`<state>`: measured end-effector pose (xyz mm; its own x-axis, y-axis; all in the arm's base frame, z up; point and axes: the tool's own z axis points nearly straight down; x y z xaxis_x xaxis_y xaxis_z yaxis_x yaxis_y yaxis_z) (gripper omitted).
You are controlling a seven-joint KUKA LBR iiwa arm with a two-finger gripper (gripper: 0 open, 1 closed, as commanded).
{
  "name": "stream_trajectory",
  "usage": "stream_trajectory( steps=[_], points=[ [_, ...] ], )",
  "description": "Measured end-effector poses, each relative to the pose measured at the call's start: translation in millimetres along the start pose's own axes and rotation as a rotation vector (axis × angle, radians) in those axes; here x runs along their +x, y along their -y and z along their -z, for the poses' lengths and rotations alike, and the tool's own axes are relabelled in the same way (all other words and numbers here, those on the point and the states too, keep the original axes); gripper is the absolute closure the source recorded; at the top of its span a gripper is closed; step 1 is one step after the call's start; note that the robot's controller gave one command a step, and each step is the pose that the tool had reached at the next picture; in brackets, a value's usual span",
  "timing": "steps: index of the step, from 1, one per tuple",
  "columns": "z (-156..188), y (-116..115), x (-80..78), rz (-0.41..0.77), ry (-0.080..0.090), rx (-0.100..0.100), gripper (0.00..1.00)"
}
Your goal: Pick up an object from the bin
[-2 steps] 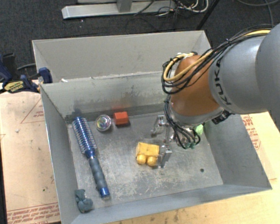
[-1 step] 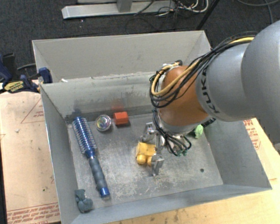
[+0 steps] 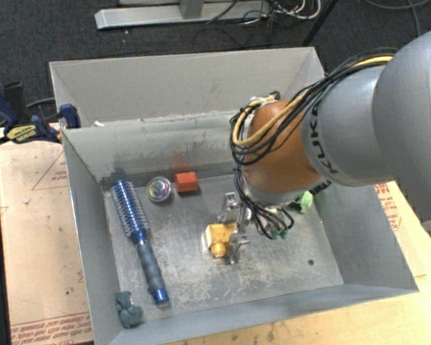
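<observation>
Your pincer (image 3: 237, 233) is down low in the bin (image 3: 215, 313). It sits right against a small yellow piece (image 3: 219, 240) and seems to touch the side of it that is on your right as you look down. You cannot tell if the pincer is spread or pressed together, and you cannot tell if it has hold of the piece. The arm's orange cover (image 3: 275, 154) and cables (image 3: 254, 137) crowd in above it.

The yellow piece is short and chunky, with a bit of white on its left. It is too small to tell which way it points.

Use the blue brush (image 3: 134, 222) as your mark. It lies almost straight up and down your view, bristles at the far end and handle toward the near wall. The yellow piece is to the right of the handle, well apart from it. A round silver thing (image 3: 159, 189) is just right of the bristles. A red block (image 3: 187, 181) is a bit further right. A grey lump (image 3: 128, 309) lies just left of the handle's tip. A green bit (image 3: 304, 201) is far to the right, past the pincer.
</observation>
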<state>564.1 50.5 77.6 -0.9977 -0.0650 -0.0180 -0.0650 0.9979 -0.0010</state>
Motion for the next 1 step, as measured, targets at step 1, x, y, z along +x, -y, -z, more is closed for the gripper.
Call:
stream_trajectory(
  steps=[1],
  points=[
    [148.7,-12.1,-5.6,0.020,-0.006,-0.002,1.00]
  ],
)
